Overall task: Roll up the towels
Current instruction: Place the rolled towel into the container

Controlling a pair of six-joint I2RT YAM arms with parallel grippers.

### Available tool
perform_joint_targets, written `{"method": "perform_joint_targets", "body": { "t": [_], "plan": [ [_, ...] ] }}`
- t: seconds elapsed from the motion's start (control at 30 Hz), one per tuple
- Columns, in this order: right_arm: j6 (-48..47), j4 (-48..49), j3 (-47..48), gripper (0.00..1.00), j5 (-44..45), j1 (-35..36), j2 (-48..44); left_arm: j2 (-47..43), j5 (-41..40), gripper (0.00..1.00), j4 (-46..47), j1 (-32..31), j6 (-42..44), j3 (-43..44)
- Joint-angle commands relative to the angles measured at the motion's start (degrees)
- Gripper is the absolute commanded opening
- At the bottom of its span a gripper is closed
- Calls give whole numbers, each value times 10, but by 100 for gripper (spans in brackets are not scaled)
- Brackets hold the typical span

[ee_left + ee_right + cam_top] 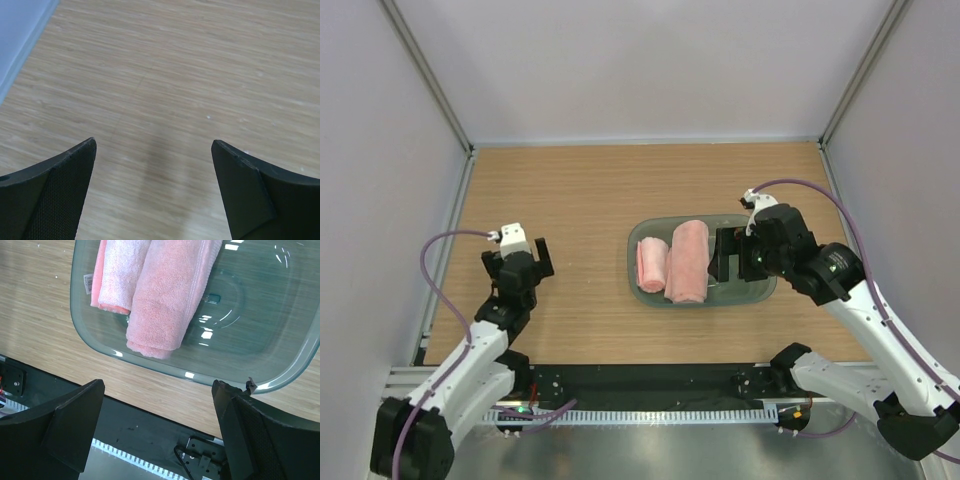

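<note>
Towels [686,262] rolled in tray [260,325]; left hand [152,145], right hand [157,385] spread, empty.

**Two towels in the tray, our jaws wide**

We see our right gripper [157,387] spread open, its dark fingers [75,425] at 7 and 5 o'clock with nothing between them. Toward 12 o'clock the translucent tray [260,315] rests on the wooden table [35,325]. Inside it the larger towel [170,295] lies rolled, touching the smaller towel [117,280] on its 9 o'clock side. A white label [89,284] shows at the smaller towel's outer edge. A black rail [145,430] crosses at 6 o'clock.
</note>
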Motion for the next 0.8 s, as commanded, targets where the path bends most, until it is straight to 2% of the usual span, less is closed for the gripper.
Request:
{"method": "perform_joint_targets", "body": {
  "t": [0.0, 0.1, 0.13, 0.23, 0.3, 0.4, 0.77],
  "plan": [
    [-13, 26, 3, 97, 2, 2, -9, 51, -117, 97, 202, 0, 7, -11],
    [-17, 23, 5, 97, -5, 3, -8, 95, -139, 99, 288, 0, 12, -59],
    [-18, 22, 8, 97, -5, 3, -8, 107, -139, 99, 351, 1, 33, -69],
    [-25, 16, 12, 97, -11, 2, -12, 181, -133, 95, 455, 3, 70, -92],
    [-26, 12, 14, 98, -11, 2, -14, 207, -96, 90, 465, 6, 91, -83],
    [-25, 13, 8, 98, -35, 4, -17, 252, -49, 93, 559, 13, 118, -91],
    [-23, 15, 8, 98, -27, 3, -8, 419, 82, 93, 676, 91, 105, -51]
  ]
}}
